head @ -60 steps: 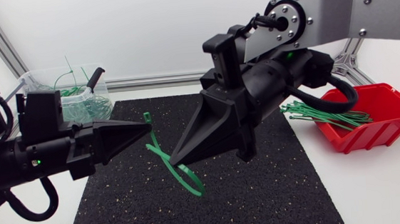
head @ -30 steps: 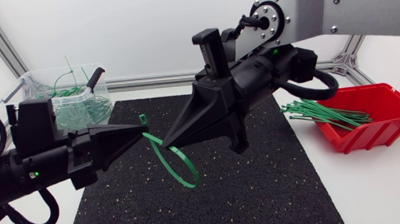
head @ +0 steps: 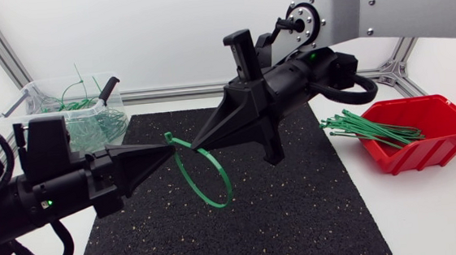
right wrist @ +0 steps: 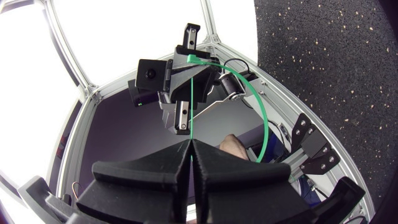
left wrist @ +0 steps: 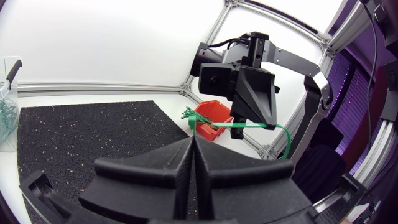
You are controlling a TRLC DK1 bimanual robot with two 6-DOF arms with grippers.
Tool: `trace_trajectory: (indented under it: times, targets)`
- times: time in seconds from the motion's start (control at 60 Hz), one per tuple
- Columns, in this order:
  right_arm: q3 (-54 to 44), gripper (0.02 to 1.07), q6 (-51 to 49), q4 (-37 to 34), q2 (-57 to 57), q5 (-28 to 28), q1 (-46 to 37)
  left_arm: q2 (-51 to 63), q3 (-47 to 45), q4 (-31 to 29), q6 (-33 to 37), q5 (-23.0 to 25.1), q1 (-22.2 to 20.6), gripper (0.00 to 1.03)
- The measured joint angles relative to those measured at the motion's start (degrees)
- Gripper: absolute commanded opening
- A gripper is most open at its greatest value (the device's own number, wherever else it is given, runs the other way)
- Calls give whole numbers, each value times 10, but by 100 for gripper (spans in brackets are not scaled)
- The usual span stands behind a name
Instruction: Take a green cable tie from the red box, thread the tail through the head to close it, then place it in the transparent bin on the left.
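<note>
Left gripper [head: 164, 149] has its fingers pressed together on the tie [head: 209, 196] close to the head, and the right gripper [head: 199, 141] is likewise clamped on it, its tips pinching the straight strand that runs across from the head. The two tips sit just beside each other in the air above the mat [head: 300, 219], a little toward 10 o'clock of its middle. From them the rest of the tie swings out in a round loop toward 5 o'clock, hanging clear of the mat. Whether the tail is already through the head cannot be told; the wedge tips hide the joint. The tie looks very light and springy: thin plastic that holds a smooth curve and would flick straight if let go, and slick enough to slide between broad fingers. A hold right behind the head for one side and on the flat of the strand near the tip for the other seems best, since that keeps the short free ends stiff enough to aim, while a hold far back would let them wobble. Spare ties [head: 367, 129] lie bunched in the box [head: 449, 139] at 3 o'clock, and the bin [head: 37, 89] stands at 10 o'clock, well apart from the loop.
</note>
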Motion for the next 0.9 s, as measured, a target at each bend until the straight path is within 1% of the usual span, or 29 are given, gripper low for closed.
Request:
trace_trajectory:
  times: [0.15, 0.267, 0.45, 0.75, 0.9]
  targets:
    - [1, 8, 0, 0, 8, 0, -4, 0, -6, 10, 0, -7, -2, 3]
    - [1, 8, -1, 2, 9, 0, -3, 0, -15, 29, 0, -9, -2, 3]
    - [-12, 8, -37, 2, 9, 0, -1, 4, -31, 60, 3, -11, -1, 3]
    - [-33, 8, -113, 3, 9, 0, 6, 21, -42, 94, 44, -32, -1, 3]
    - [-33, 8, -126, 25, 9, 2, 6, 21, -51, 105, 66, -48, -3, 3]
